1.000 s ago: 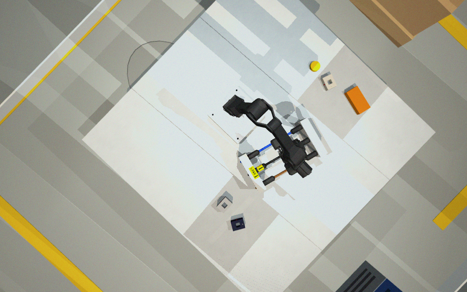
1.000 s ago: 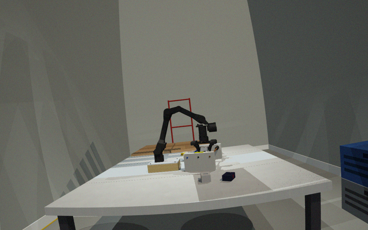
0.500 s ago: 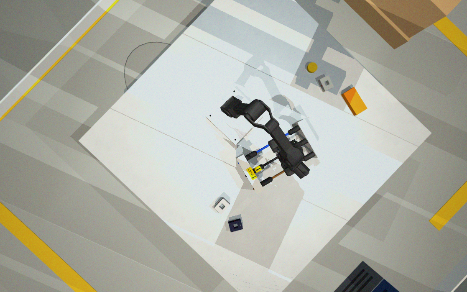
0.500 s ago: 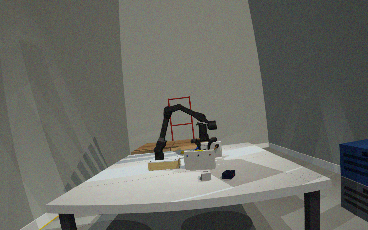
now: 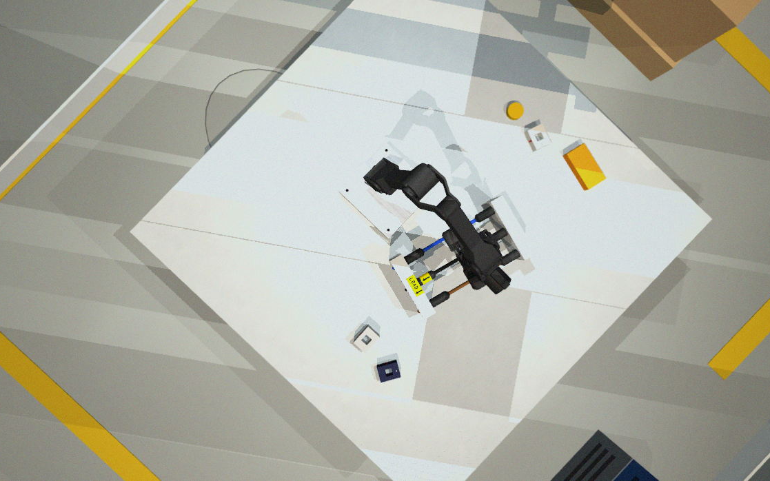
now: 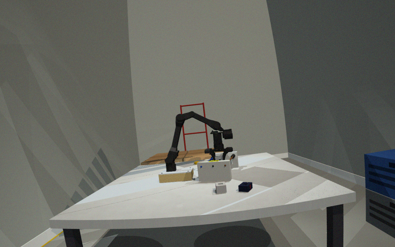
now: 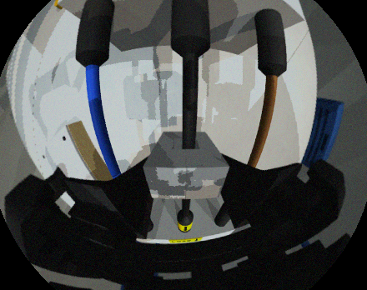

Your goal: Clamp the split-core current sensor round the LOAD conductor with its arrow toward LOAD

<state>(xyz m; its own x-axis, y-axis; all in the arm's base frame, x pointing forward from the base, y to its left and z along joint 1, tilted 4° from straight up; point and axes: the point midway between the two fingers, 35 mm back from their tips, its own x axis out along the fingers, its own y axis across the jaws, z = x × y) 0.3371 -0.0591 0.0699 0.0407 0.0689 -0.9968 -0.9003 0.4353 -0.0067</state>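
The grey current sensor (image 7: 186,180) sits around the middle, black conductor (image 7: 190,100) (image 5: 447,266) in the wrist view. The conductor enters the sensor's top edge and comes out below it. My gripper (image 7: 183,153) (image 6: 219,156) is shut on the sensor, one finger on each side. A yellow LOAD label (image 5: 415,284) (image 7: 185,240) is on the near white end panel (image 5: 426,305) (image 6: 213,174), and a yellow arrow tag (image 5: 425,278) (image 7: 184,227) is at the black conductor's end. The sensor's arrow and latch are not visible; I cannot tell whether it is latched.
A blue conductor (image 5: 433,244) (image 7: 94,104) and a brown conductor (image 5: 459,287) (image 7: 267,112) run on either side. A white block (image 5: 358,342) (image 6: 221,188) and a navy block (image 5: 382,377) (image 6: 244,187) stand outside the near panel. An orange box (image 5: 582,164) and yellow disc (image 5: 514,110) lie beyond the far panel.
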